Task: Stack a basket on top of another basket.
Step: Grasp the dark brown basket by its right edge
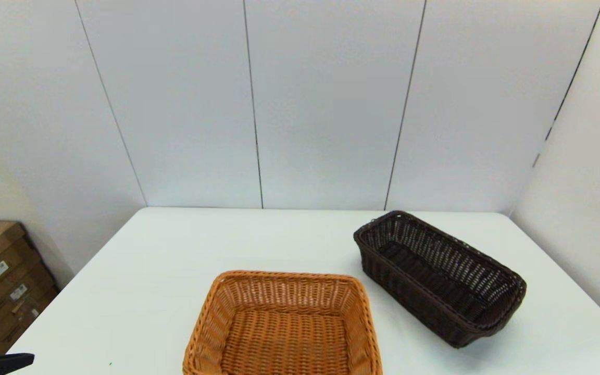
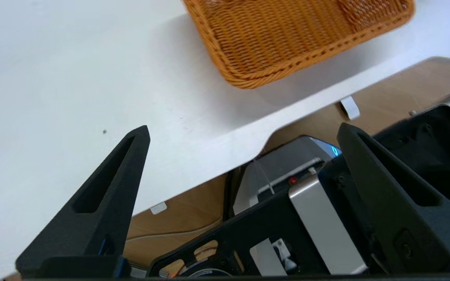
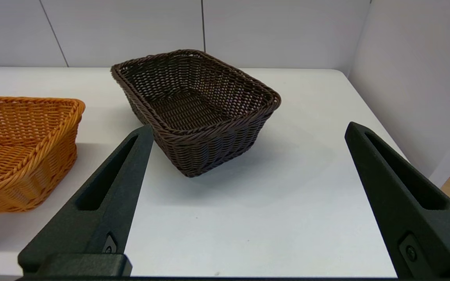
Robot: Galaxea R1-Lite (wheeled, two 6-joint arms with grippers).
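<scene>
Dark basket point(image 1: 439, 278) empty on table point(image 1: 149, 281), right of orange-tan basket point(image 1: 284, 325), apart, unstacked

Right gripper point(image 3: 248, 132) spread wide, facing its near end; left gripper point(image 2: 242, 132) wide, still moving near table's edge. Reach step; next needs a rim pinch, lift, carry left

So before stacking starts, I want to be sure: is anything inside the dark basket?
Nothing shows inside the dark basket: its woven floor is bare in the right wrist view. Its near wall hides a strip of floor in the head view.
</scene>
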